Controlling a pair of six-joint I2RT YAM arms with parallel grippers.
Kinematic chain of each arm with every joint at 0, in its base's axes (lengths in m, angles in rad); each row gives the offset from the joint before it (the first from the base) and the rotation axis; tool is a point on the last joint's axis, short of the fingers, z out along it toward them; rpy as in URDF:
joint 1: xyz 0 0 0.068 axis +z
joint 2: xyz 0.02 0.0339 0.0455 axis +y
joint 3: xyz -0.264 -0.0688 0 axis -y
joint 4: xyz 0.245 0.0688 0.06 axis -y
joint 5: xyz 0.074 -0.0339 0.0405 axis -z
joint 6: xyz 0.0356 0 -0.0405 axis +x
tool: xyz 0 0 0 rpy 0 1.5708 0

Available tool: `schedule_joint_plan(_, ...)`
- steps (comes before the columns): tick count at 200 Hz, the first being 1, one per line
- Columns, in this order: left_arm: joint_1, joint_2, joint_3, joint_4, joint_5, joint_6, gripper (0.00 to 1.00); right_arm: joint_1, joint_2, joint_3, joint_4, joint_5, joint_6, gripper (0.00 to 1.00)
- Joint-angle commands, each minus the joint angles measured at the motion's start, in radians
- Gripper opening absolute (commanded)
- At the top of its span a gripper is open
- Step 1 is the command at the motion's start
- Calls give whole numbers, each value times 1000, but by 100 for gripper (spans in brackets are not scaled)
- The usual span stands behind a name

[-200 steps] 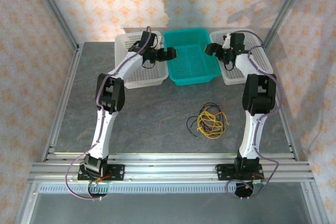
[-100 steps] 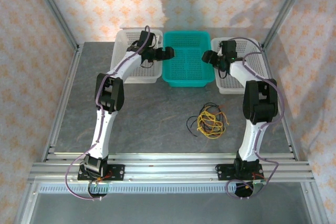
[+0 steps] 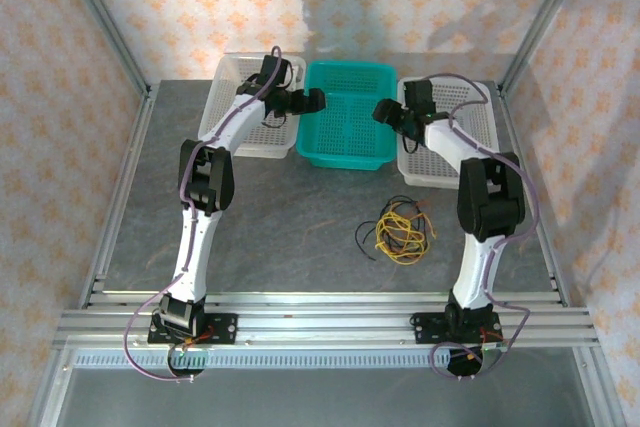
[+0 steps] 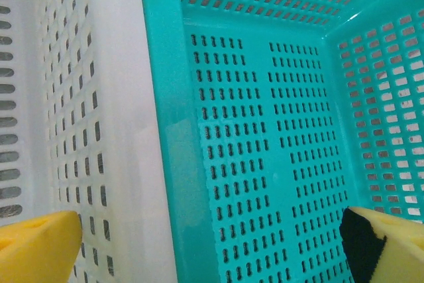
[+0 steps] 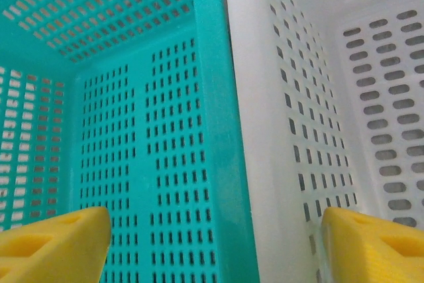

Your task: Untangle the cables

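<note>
The cables (image 3: 401,230) lie in a small tangle of yellow, black and brownish-orange loops on the grey table, to the left of the right arm's lower link. Both grippers are far from them, up at the baskets. My left gripper (image 3: 312,100) (image 4: 212,250) is open; its yellow fingers (image 4: 36,246) straddle the teal basket's left rim, with nothing between them. The open right gripper (image 3: 385,110) (image 5: 215,250) straddles the teal basket's right rim and the neighbouring white wall, its fingers (image 5: 374,243) holding nothing.
A teal basket (image 3: 350,137) (image 4: 265,130) (image 5: 132,130) stands at the back centre between a left white basket (image 3: 235,132) (image 4: 112,97) and a right white basket (image 3: 455,162) (image 5: 298,97). Metal frame posts stand at the back corners.
The right gripper swung left and nearer, and the right white basket slid towards the front. The teal and left white baskets shifted left. The cables did not move.
</note>
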Motion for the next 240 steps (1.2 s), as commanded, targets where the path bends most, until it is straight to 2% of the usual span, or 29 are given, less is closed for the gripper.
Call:
schedule_joint_plan(1,9,5,36,12,5,-2,99,11,75,114,4,11,-21,82)
schedule_joint_plan(57,16,13,43,-1,6,-3,99,8,218,324,-82,32,-52,83)
schedule_joint_plan(105,18,-14,43,-8,-21,-17,99,4,197,374,-119,82,-76,92)
schedule_joint_plan(117,18,-32,43,-12,-44,-25,99,0,173,383,-131,112,-88,100)
schedule_joint_plan(132,18,-58,40,-25,-74,-33,99,0,121,369,-130,151,-110,100)
schedule_joint_plan(158,16,-148,-40,-1,-128,-48,99,0,-5,276,-99,189,-141,100)
schedule_joint_plan(184,8,-254,-182,25,-153,-58,99,4,-164,83,-56,191,-133,100)
schedule_joint_plan(218,-34,-449,-477,124,-174,-53,99,32,-389,-210,-6,186,-112,100)
schedule_joint_plan(240,-97,-637,-693,234,-259,-46,99,85,-511,-352,-44,229,-134,100)
